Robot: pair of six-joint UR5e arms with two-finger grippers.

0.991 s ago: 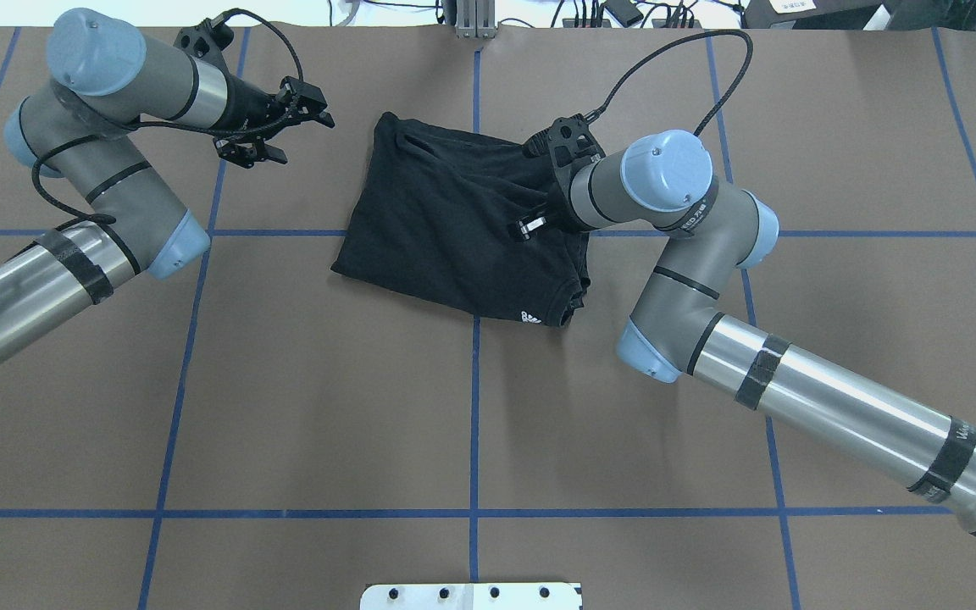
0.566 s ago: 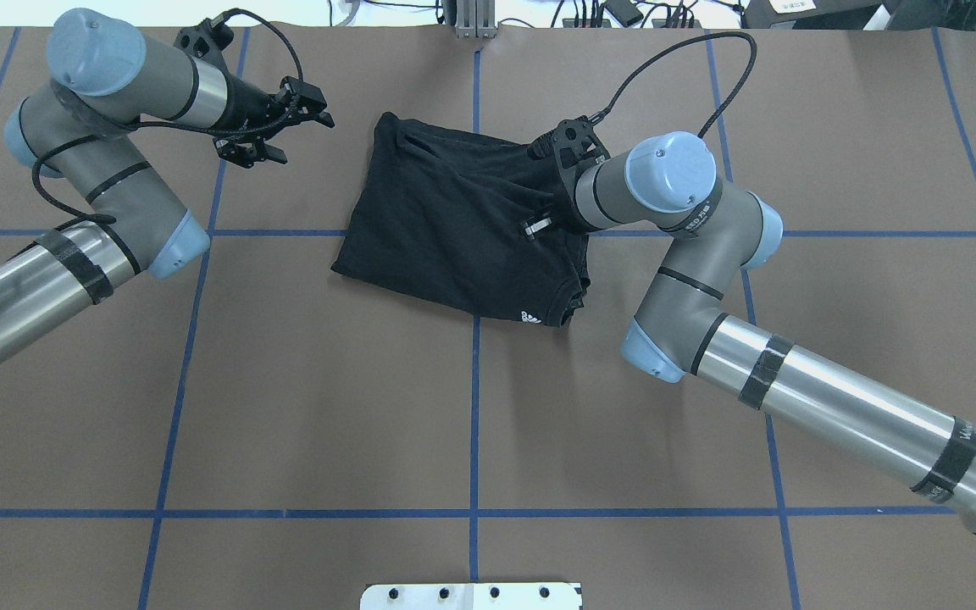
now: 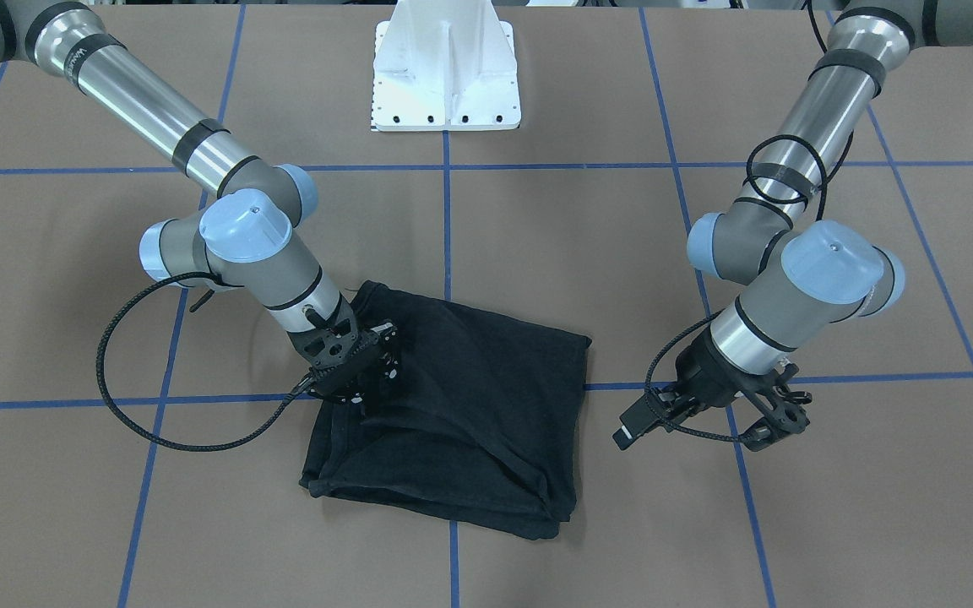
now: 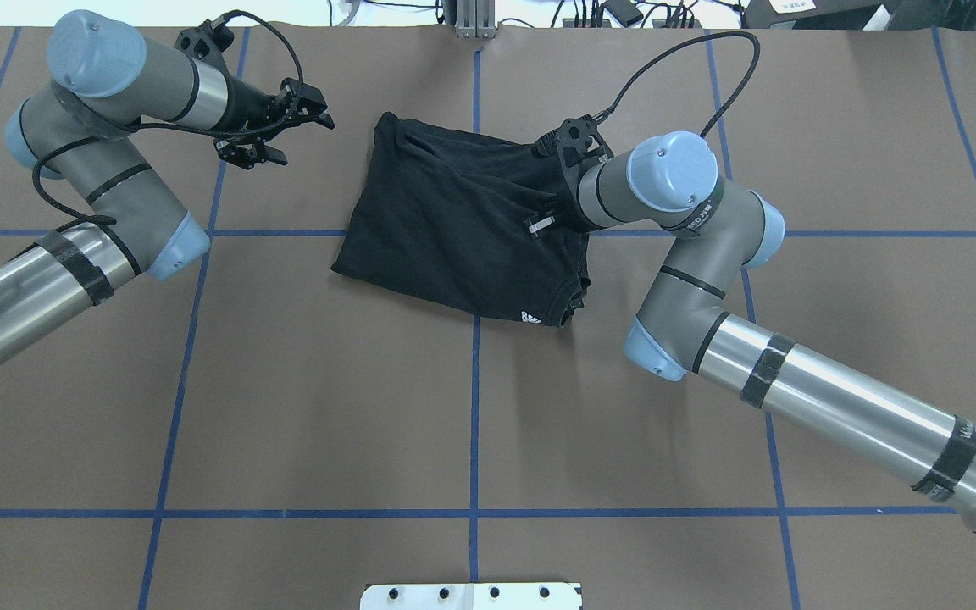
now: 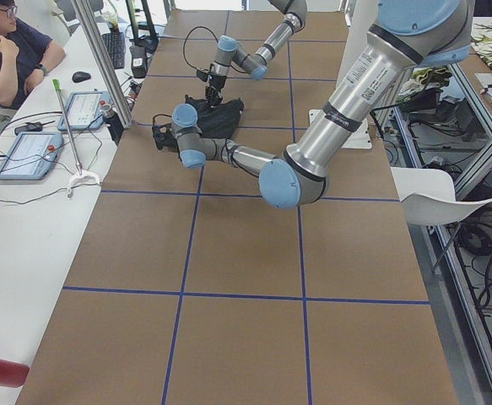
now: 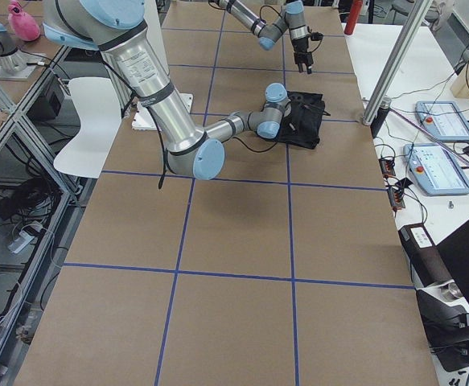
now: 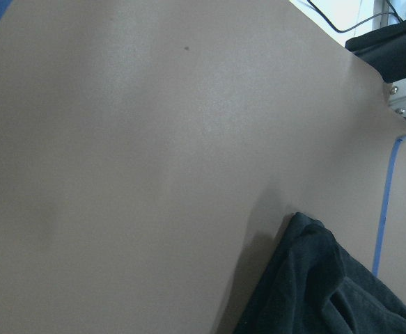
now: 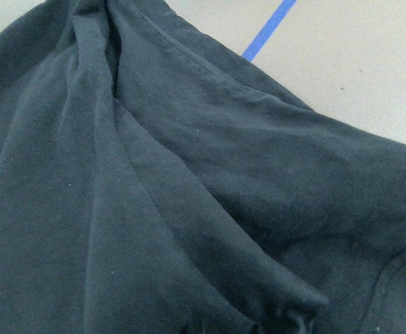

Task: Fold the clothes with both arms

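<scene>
The T-shirt [image 4: 446, 229] lies part-folded on the table [image 4: 327, 381]. The right gripper [image 4: 537, 225] jaws are still closing on a layer; the left gripper [image 4: 307, 141] jaws hang spread, well clear. Carry the fold low, edges aligned.

A robotics lab: blue-taped grid table [image 4: 327, 407], teach pendants [image 6: 437, 118] on side benches, aluminium framing [image 6: 397, 56].

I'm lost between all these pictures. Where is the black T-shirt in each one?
Front-facing: the black T-shirt lies lower centre.
Overhead: upper centre.
Exterior left: far off, upper left of centre.
Exterior right: far off, upper right of centre.
Left wrist: bottom right corner.
Right wrist: fills most of the frame.
Shared landmark: the blue tape line running from the white base under the shirt.
</scene>
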